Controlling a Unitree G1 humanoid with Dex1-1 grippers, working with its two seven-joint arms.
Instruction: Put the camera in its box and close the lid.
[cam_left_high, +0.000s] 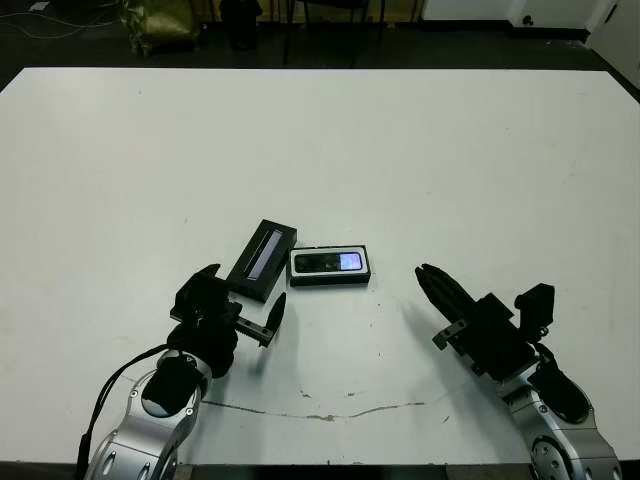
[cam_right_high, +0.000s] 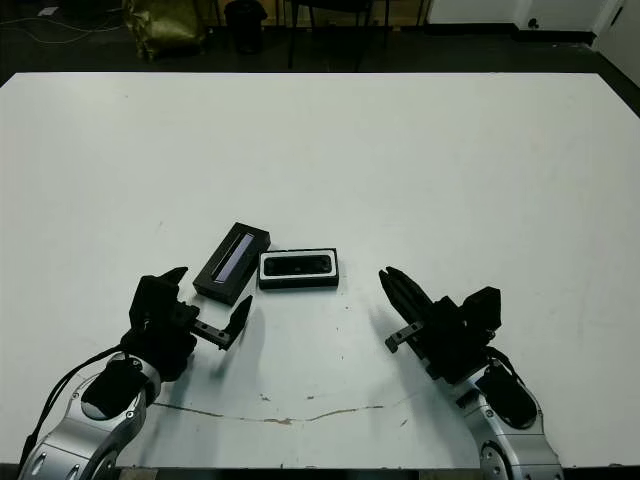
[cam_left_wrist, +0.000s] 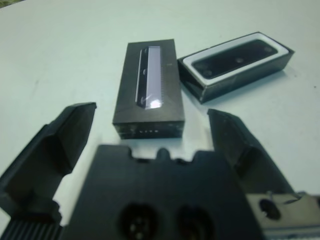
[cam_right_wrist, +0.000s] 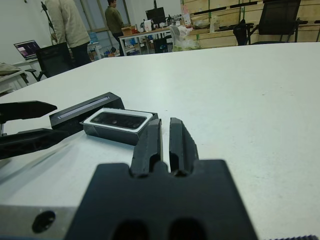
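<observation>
- The left gripper (cam_left_high: 245, 298), two black fingers spread wide with nothing between them, hovers low over the white table (cam_left_high: 420, 150), just short of the lid.
- At its 12 o'clock lies the flat black rectangular lid (cam_left_high: 262, 260) with a greyish-purple glossy stripe, flat on the table and angled toward 1 o'clock.
- The right gripper (cam_left_high: 432, 281) has its black fingers pressed together, empty, pointing toward 10 o'clock at the box.
- At its 10 o'clock sits the small shallow black box (cam_left_high: 330, 266) with white lining; its left end is just beside the lid's far end.
- The slim black bar-shaped camera (cam_left_high: 328, 262) lies inside the box, glossy bluish patch at its right end.
- Two people (cam_right_wrist: 67, 22) stand beyond the table.
</observation>
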